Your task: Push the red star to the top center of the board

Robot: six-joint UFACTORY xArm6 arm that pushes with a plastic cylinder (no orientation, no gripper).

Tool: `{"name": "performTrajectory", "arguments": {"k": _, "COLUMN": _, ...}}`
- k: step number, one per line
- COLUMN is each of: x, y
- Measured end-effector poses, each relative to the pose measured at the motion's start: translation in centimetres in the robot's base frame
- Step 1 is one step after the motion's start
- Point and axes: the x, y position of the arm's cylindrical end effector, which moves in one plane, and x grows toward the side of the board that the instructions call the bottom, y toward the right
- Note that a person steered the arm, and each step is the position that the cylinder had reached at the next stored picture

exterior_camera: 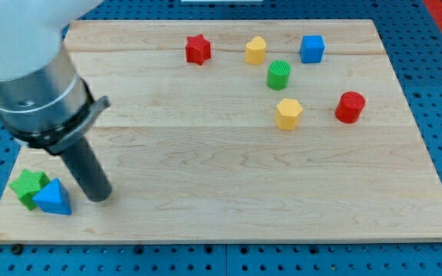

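Note:
The red star [198, 49] lies near the view's top edge of the wooden board [229, 161], a little left of its centre. My tip [99, 197] is at the view's bottom left, far from the star. It stands just right of a blue triangular block [53, 198] and a green star block [28, 186], which touch each other.
To the right of the red star lie a yellow block [255, 50], a blue cube [311, 48] and a green cylinder [278, 74]. Lower right are a yellow hexagonal block [288, 113] and a red cylinder [350, 106]. The arm's grey body [41, 84] covers the board's top left.

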Motion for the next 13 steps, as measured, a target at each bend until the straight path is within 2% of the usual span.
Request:
{"name": "performTrajectory", "arguments": {"k": 3, "x": -0.9, "y": 3.1}}
{"name": "performTrajectory", "arguments": {"k": 4, "x": -3.5, "y": 3.5}}
{"name": "performTrajectory", "arguments": {"k": 8, "x": -19.7, "y": 9.4}}
{"name": "performTrajectory", "arguments": {"k": 13, "x": -29.2, "y": 11.0}}
